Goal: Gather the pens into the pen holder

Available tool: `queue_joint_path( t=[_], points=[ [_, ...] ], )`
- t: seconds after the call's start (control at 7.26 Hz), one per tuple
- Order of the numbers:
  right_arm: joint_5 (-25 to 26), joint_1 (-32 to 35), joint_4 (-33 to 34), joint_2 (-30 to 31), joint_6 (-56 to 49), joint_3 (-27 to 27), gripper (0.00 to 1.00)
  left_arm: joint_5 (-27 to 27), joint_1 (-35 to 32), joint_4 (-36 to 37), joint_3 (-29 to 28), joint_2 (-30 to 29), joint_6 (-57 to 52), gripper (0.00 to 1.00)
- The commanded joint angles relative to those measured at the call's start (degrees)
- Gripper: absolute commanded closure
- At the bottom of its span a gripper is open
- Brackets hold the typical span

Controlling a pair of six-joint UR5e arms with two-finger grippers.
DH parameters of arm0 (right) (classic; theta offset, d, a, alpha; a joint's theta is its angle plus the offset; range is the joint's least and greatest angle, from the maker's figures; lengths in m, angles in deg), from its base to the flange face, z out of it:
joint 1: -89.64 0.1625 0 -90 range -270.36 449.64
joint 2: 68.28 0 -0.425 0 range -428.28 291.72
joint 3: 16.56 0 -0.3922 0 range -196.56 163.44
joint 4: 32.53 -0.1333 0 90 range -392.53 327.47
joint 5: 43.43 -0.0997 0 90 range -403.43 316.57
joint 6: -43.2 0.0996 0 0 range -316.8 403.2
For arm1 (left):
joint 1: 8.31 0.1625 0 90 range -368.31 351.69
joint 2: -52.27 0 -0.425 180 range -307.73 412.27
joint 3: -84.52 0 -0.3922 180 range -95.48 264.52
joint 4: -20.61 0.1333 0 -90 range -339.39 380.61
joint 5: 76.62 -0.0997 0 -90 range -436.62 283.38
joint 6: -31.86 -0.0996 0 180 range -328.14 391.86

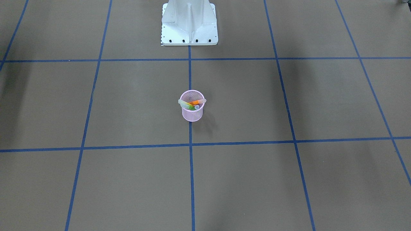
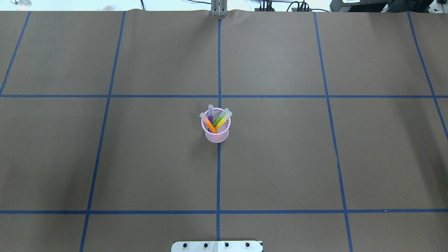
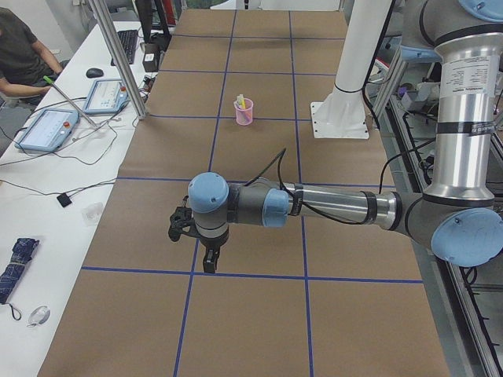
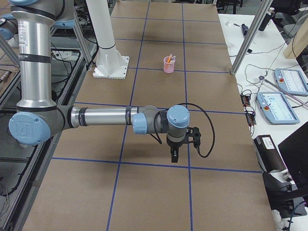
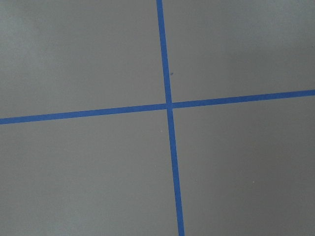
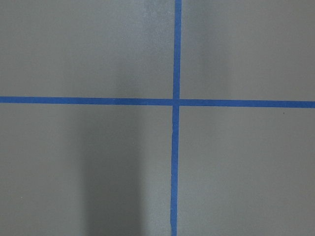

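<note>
The pink mesh pen holder [image 2: 217, 134] stands upright at the table's middle, on a blue tape line; it also shows in the front view [image 1: 192, 115]. Inside it lean an orange pen [image 2: 210, 125], a purple pen [image 2: 210, 117], a green pen [image 2: 219, 119] and a yellow pen [image 2: 223, 122], cap ends up. My left gripper [image 3: 208, 263] hangs over the table's left end, far from the cup, seen only in the left side view. My right gripper [image 4: 174, 156] hangs over the right end, seen only in the right side view. I cannot tell whether either is open or shut. Both wrist views show only brown paper and tape.
The robot's white base [image 1: 189, 25] stands at the table's near edge behind the cup. A side bench holds teach pendants [image 3: 47, 128], with a seated person [image 3: 20, 55] beside it. A metal post stands at the table's far edge.
</note>
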Motion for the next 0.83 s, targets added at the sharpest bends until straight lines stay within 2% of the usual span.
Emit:
queue_joint_path(
  t=[0.0,0.41,0.69],
  points=[
    [0.3,-0.4,0.1,-0.7,0.1,-0.4,0.00,0.0,0.0,0.0,-0.1,0.0,0.0,0.00],
    [3.8,-0.4,0.4,-1.0,-0.3,-1.2,0.00,0.0,0.0,0.0,-0.1,0.0,0.0,0.00],
    [3.9,-0.4,0.8,-1.0,-0.3,-1.5,0.00,0.0,0.1,0.0,0.0,-0.1,0.0,0.00]
  ],
)
